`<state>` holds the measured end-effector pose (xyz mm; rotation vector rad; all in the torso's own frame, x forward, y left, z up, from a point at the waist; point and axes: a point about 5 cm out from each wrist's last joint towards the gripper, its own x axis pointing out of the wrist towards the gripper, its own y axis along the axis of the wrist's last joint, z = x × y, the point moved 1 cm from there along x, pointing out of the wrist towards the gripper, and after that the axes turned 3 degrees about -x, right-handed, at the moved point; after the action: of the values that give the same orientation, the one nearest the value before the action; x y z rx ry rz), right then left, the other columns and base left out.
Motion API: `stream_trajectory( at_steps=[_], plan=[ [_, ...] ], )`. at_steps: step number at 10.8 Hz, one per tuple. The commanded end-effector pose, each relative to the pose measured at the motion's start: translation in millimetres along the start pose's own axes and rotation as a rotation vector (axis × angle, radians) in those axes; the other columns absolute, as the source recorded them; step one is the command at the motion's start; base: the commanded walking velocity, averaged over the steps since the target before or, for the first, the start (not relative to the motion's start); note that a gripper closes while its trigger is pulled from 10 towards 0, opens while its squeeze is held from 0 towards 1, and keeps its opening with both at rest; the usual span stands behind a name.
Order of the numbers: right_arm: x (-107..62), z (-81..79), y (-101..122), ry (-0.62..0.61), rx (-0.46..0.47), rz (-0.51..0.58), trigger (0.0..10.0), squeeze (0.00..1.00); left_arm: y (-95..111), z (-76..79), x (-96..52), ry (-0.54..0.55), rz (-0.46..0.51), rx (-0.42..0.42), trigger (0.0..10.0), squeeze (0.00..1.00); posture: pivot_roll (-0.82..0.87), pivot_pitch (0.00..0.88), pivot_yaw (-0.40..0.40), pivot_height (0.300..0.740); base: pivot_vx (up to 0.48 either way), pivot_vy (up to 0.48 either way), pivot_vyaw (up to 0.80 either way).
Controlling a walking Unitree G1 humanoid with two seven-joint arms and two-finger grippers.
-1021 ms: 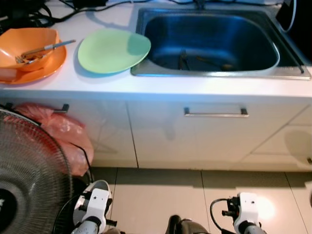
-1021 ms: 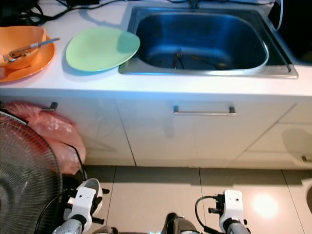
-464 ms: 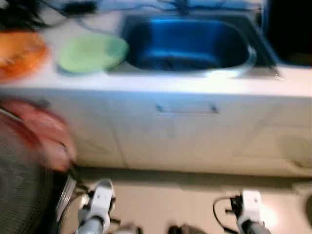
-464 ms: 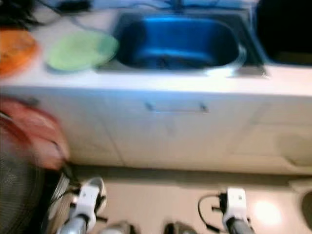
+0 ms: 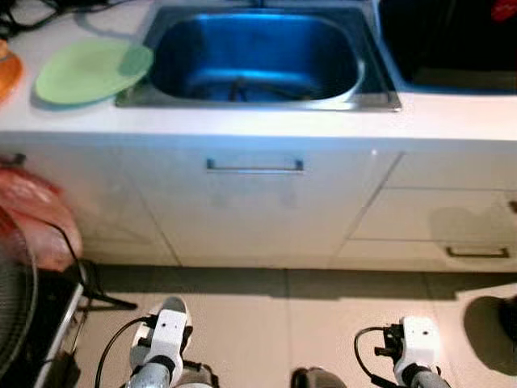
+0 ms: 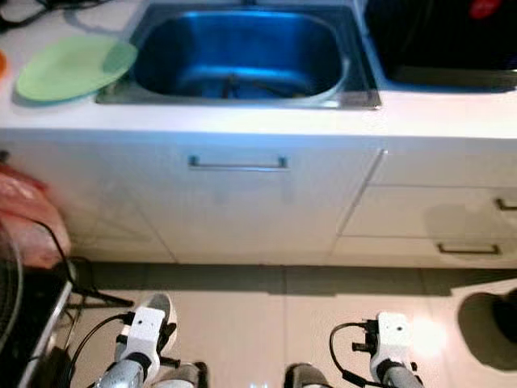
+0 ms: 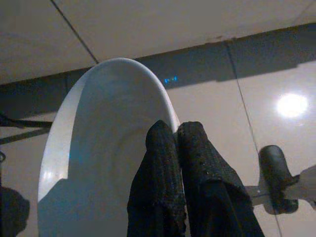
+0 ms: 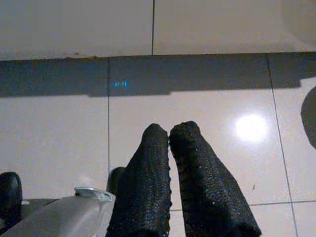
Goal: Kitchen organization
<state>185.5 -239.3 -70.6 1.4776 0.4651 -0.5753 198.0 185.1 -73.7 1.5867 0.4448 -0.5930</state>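
Observation:
My left gripper (image 7: pixel 175 129) hangs low over the floor tiles, shut on the rim of a white bowl (image 7: pixel 103 128), one finger on each side of the rim. My right gripper (image 8: pixel 169 129) also hangs over the floor, shut with nothing between its fingers. Both wrists show at the bottom of the eye views, the left arm (image 5: pixel 164 339) and the right arm (image 5: pixel 416 343). Up on the white counter a light green plate (image 5: pixel 90 70) lies left of the steel sink (image 5: pixel 258 99), partly over its rim. Some utensils (image 5: pixel 238 85) lie in the basin.
A black cooktop (image 5: pixel 452 40) is set in the counter right of the sink. Below are a cabinet door with a bar handle (image 5: pixel 254 166) and drawers (image 5: pixel 478 252). A pink bag (image 5: pixel 32 218), a fan grille (image 5: pixel 12 299) and cables stand at the left.
The camera has swung to the right: the sink now sits in the middle, the orange dishes have slid off the left edge and the cooktop has come in. Both arms hang as before.

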Motion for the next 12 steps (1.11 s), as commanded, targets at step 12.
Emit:
stream_trajectory(
  at_steps=[12],
  plan=[
    [-0.7, -9.4, -7.6, 0.016, -0.003, -0.035, 10.0, 0.00, -9.0, -9.4, -3.7, 0.037, -0.049, 0.006, 10.0, 0.00, 0.03, 0.171, 0.007, 0.740, 0.000, 0.000, 0.00]
  ],
)
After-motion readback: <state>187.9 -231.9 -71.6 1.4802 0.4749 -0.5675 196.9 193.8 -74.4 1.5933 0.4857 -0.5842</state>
